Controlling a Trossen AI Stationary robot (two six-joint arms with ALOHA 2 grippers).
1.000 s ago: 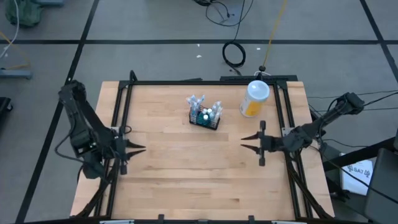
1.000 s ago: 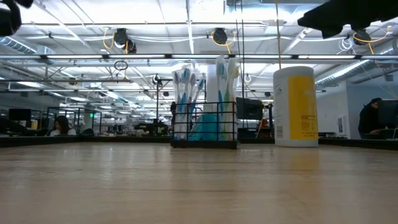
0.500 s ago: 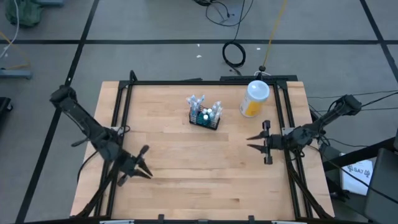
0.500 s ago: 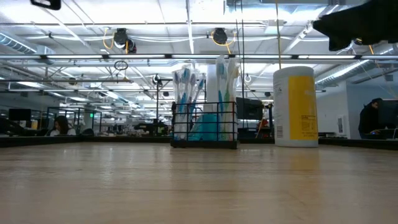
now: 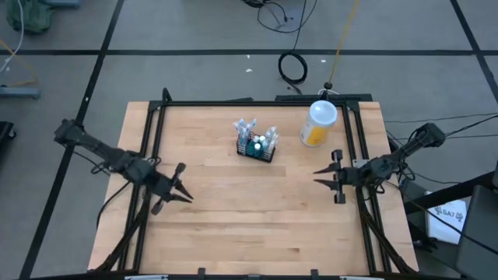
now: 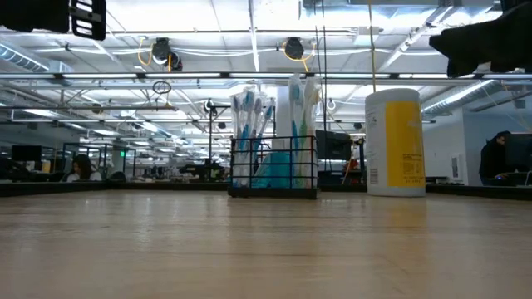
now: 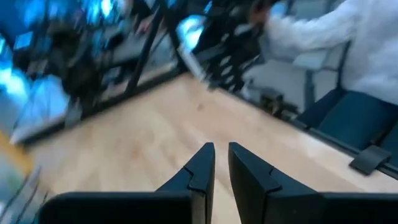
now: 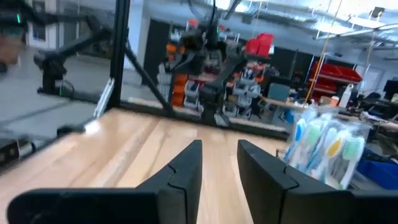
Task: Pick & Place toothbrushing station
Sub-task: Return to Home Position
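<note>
The toothbrushing station point(image 5: 257, 145), a small black wire caddy holding several toothbrushes, stands on its base at the table's far middle. It also shows in the low view point(image 6: 273, 166) and in the right wrist view point(image 8: 326, 149). My left gripper point(image 5: 190, 197) hangs over the table's left side, empty, well short of the caddy, its fingers almost together point(image 7: 222, 162). My right gripper point(image 5: 317, 176) hangs over the table's right side, slightly open and empty point(image 8: 219, 158), pointing toward the table's left.
A tall yellow bottle with a white lid point(image 5: 319, 123) stands right of the caddy near the far right corner, and also shows in the low view point(image 6: 396, 141). A black frame point(image 5: 249, 102) runs around the wooden table. People sit in the room behind.
My left arm has swung out to the left. Its gripper went toward the table's near edge, then partly back, and turned to point slantwise toward the near right. My right gripper has drawn back a little toward the table's right edge. The caddy has not moved.
</note>
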